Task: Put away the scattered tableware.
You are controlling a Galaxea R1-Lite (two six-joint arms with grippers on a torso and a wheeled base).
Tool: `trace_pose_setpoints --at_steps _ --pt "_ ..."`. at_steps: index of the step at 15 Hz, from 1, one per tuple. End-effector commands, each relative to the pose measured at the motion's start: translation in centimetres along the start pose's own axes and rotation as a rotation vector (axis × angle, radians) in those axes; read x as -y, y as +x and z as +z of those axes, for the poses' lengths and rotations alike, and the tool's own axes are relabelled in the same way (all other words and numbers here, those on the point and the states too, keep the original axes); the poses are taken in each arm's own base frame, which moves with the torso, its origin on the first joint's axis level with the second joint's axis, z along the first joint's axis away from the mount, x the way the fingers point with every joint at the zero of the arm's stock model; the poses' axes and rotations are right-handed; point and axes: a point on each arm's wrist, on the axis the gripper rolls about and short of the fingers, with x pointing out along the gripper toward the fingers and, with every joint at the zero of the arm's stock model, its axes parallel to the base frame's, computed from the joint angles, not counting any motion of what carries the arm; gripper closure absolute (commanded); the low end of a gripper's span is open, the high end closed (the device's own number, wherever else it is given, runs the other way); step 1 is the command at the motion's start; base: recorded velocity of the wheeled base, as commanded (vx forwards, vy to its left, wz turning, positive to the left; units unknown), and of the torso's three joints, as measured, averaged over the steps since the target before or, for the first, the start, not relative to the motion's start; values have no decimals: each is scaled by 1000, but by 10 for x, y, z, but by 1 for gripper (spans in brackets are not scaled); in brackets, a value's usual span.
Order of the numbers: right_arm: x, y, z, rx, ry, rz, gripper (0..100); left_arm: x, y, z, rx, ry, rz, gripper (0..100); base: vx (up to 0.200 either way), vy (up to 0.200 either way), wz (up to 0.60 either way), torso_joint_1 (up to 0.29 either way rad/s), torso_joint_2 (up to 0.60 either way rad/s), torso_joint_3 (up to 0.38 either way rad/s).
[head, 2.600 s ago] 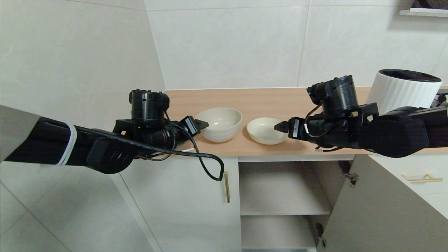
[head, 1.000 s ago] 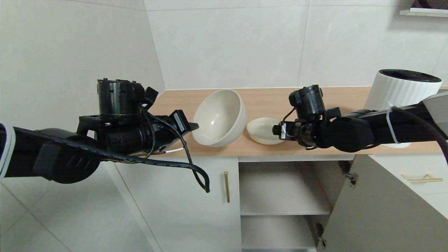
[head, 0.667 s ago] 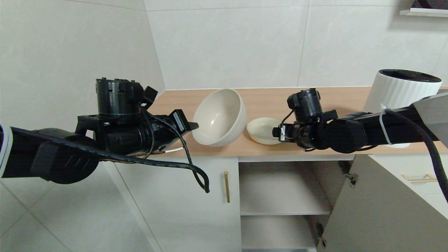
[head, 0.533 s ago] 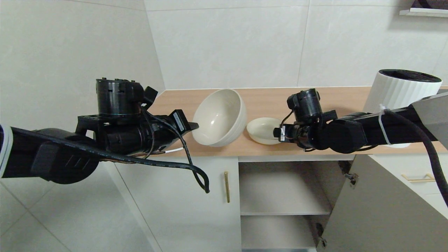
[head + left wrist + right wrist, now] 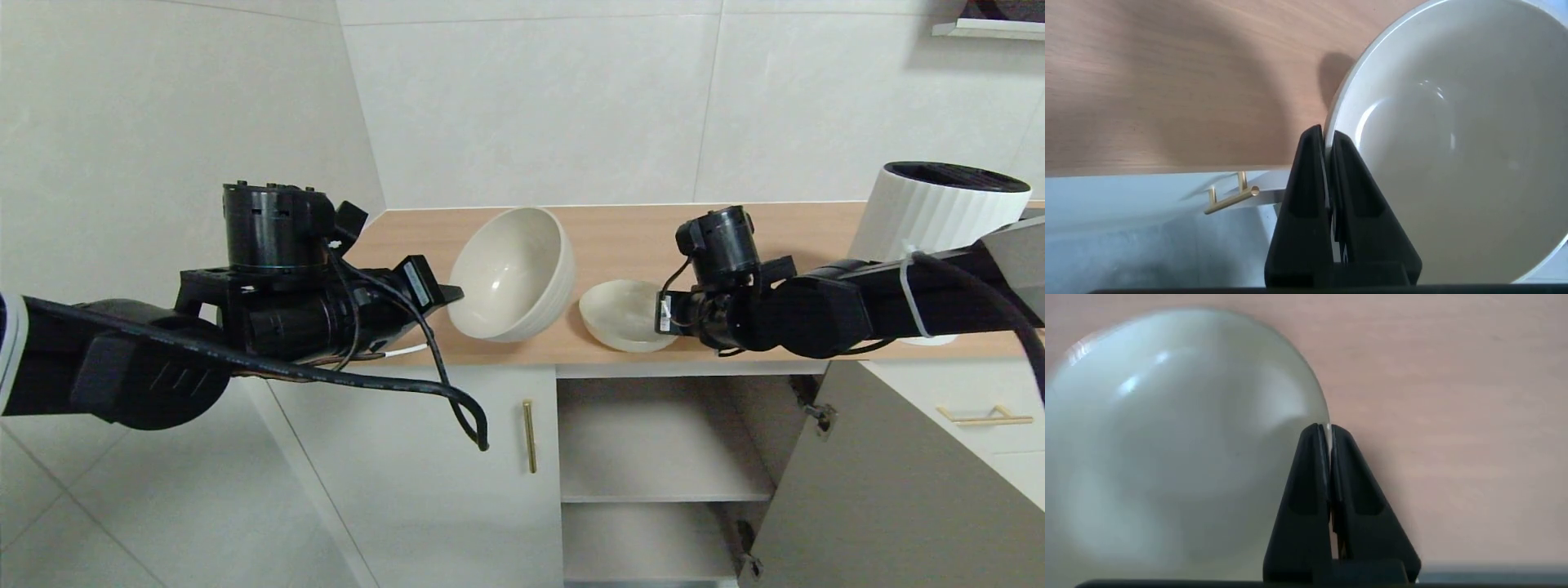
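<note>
A large cream bowl [image 5: 514, 273] hangs tilted above the wooden counter [image 5: 620, 233], its opening turned toward my left arm. My left gripper [image 5: 453, 292] is shut on its near rim; in the left wrist view the fingers [image 5: 1310, 175] pinch the rim of the bowl [image 5: 1454, 139]. To its right, a small shallow cream bowl [image 5: 624, 314] is tipped at the counter's front edge. My right gripper [image 5: 660, 314] is shut on its right rim. In the right wrist view the fingers [image 5: 1310, 474] clamp the edge of the small bowl [image 5: 1167, 433].
A white ribbed cylinder [image 5: 939, 220] stands on the counter at the right. Below, the cabinet [image 5: 653, 441] stands open showing two shelves, its door [image 5: 882, 490] swung out to the right. A closed door with a gold handle [image 5: 530, 437] is on the left.
The left gripper lifted and tilted the large bowl earlier and now holds still. The right gripper tipped the small bowl as it moved in, and has only just closed on its rim.
</note>
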Motion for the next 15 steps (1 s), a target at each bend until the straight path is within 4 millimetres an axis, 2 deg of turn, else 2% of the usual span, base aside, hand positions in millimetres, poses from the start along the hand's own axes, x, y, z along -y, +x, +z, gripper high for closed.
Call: trace_pose_setpoints --at_steps 1,2,3,4,6,8,9,11,15 --pt "21 -33 14 5 18 1 100 2 -3 1 8 2 -6 100 0 0 0 0 0 0" --pt "27 -42 15 -2 18 6 100 3 -5 1 8 2 -8 100 0 0 0 0 0 0" --pt "37 -62 19 -15 20 33 100 3 -10 -1 7 6 -9 100 0 0 0 0 0 0" --pt "48 -89 20 -41 21 97 100 10 -21 -7 1 25 -26 100 0 0 0 0 0 0" --pt "63 -125 16 -104 17 200 100 14 -46 -14 1 73 -37 100 0 0 0 0 0 0" --pt "69 -140 13 -134 23 242 100 14 -58 -16 5 92 -40 100 0 0 0 0 0 0" --pt "77 -151 0 -178 18 292 100 15 -67 -16 8 97 -42 100 0 0 0 0 0 0" --pt "82 -158 -10 -215 -1 358 100 8 -69 -25 -50 137 2 100 0 0 0 0 0 0" --pt "81 -153 -15 -235 -48 360 100 1 -69 -41 -136 230 38 100 0 0 0 0 0 0"
